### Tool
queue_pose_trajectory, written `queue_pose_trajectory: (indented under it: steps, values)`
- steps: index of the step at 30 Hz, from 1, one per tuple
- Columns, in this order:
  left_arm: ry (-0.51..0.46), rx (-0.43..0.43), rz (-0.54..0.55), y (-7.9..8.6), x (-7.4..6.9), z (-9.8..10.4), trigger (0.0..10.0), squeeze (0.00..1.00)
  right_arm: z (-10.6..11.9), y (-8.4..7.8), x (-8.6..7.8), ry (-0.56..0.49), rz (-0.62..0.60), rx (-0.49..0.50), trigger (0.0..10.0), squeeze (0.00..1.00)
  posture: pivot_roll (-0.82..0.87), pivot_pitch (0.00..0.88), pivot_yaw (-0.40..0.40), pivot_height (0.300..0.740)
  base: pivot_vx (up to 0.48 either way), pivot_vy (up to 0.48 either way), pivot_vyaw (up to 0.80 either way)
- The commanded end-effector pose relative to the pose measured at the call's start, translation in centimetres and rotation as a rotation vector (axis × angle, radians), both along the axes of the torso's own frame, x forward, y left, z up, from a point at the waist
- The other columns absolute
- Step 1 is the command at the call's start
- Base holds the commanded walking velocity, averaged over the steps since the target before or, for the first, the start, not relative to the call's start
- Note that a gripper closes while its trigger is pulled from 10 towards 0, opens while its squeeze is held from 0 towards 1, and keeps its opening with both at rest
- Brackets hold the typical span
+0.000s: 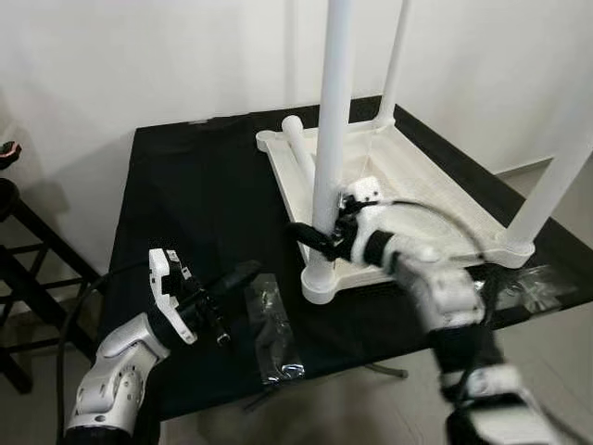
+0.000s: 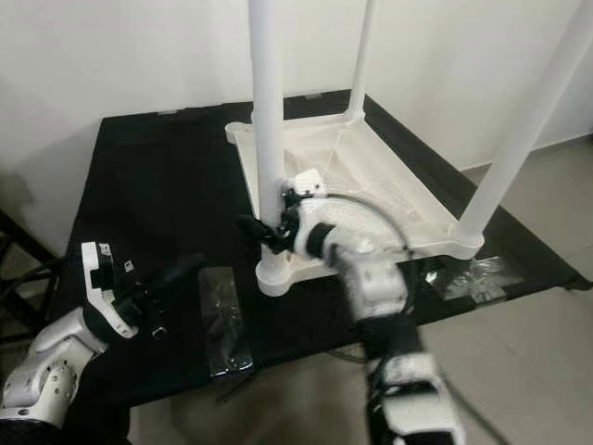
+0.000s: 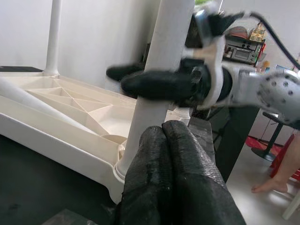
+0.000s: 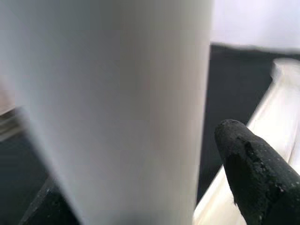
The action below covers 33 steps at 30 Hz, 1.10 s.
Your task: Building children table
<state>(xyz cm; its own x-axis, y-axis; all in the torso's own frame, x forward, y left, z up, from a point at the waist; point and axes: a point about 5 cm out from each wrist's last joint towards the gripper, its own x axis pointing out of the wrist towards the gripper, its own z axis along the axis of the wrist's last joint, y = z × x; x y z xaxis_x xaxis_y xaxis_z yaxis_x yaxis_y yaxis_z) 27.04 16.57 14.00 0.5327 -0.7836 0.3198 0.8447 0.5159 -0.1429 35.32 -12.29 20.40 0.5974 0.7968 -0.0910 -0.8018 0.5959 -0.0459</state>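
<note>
An upturned white children's tabletop (image 1: 408,185) lies on a black-covered table (image 1: 185,195), reaching from its middle toward the right edge, with three legs standing straight up from its corners. The right gripper (image 1: 315,236) has its two black fingers spread around the near-left leg (image 1: 332,139), low down just above the corner socket; the right wrist view shows a finger on either side of the tube, so it looks pinched or close to it. That leg's long axis is vertical, so any twisting or pressing would run along that line, down into the socket. A fourth leg (image 1: 298,148) lies loose inside the tabletop, running toward the far-left corner, the one without a standing leg. The left gripper (image 1: 232,283), fingers pressed together on nothing, hovers over the table's near-left part and points at the held leg, well apart from it. A clear plastic bag (image 1: 273,329) lies just beside it near the front edge; the left side is open black cloth.
</note>
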Motion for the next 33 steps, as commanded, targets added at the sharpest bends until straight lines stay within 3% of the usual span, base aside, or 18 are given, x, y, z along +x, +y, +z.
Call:
queue_pose_trajectory:
  steps: [1, 9, 10, 18, 26, 27, 28, 29, 30, 31, 32, 33]
  values:
    - [0.009, 0.008, 0.005, -0.1, -0.1, -0.4, 10.0, 0.00, -0.1, 0.2, -0.1, 0.010, 0.139, -0.030, 10.0, 0.00, -0.03, 0.000, -0.007, 0.740, 0.000, 0.000, 0.00]
    - [0.009, 0.009, 0.006, -0.1, -0.2, -0.4, 10.0, 0.00, 0.7, -0.8, 1.3, 0.042, 0.244, -0.024, 10.0, 0.00, -0.01, 0.000, -0.009, 0.740, 0.000, 0.000, 0.00]
    - [0.008, 0.010, 0.006, -0.1, -0.2, -0.4, 10.0, 0.00, 0.7, -0.9, 1.6, 0.041, 0.238, -0.037, 0.1, 0.00, -0.01, 0.000, -0.009, 0.740, 0.000, 0.000, 0.00]
    - [0.008, 0.011, 0.007, -0.1, -0.2, -0.3, 10.0, 0.00, 0.6, -1.1, 1.6, 0.051, 0.276, -0.024, 0.0, 0.00, -0.02, 0.000, -0.005, 0.740, 0.000, 0.000, 0.00]
    - [0.008, 0.008, 0.007, 0.0, -0.2, -0.3, 10.0, 0.00, -0.7, -2.0, 1.4, 0.069, 0.219, -0.037, 0.0, 0.00, -0.03, 0.000, 0.000, 0.740, 0.000, 0.000, 0.00]
    - [0.008, 0.007, 0.008, 0.0, -0.2, -0.3, 10.0, 0.00, -1.6, -2.1, 1.4, 0.084, 0.141, -0.064, 0.0, 0.00, -0.03, 0.000, -0.004, 0.740, 0.000, 0.000, 0.00]
    - [0.008, 0.007, 0.008, 0.0, -0.2, -0.3, 10.0, 0.00, -1.6, -2.1, 1.4, 0.084, 0.141, -0.064, 0.0, 0.00, -0.03, 0.000, -0.004, 0.740, 0.000, 0.000, 0.00]
    - [0.007, 0.007, 0.009, 0.1, -0.2, -0.3, 10.0, 0.00, -2.7, -2.0, 1.3, 0.115, 0.039, -0.088, 0.0, 0.00, -0.04, 0.000, -0.008, 0.740, 0.000, 0.000, 0.00]
    - [0.007, 0.007, 0.009, 0.2, -0.2, -0.3, 10.0, 0.00, -3.8, -1.8, 1.2, 0.151, -0.098, -0.089, 0.0, 0.00, -0.04, 0.000, -0.008, 0.740, 0.000, 0.000, 0.00]
    - [0.007, 0.008, 0.010, 0.2, -0.2, -0.2, 10.0, 0.00, -5.0, -1.3, 1.0, 0.166, -0.446, -0.027, 0.0, 0.00, -0.04, 0.000, -0.004, 0.740, 0.000, 0.000, 0.00]
    - [0.007, 0.008, 0.010, 0.2, -0.2, -0.2, 10.0, 0.00, -5.0, -1.3, 1.0, 0.166, -0.446, -0.027, 0.0, 0.00, -0.04, 0.000, -0.004, 0.740, 0.000, 0.000, 0.00]
    - [0.007, 0.008, 0.010, 0.3, -0.2, -0.2, 10.0, 0.00, -6.4, -0.6, -0.4, 0.202, -0.587, -0.016, 0.0, 0.00, -0.04, 0.000, -0.004, 0.740, 0.000, 0.000, 0.00]
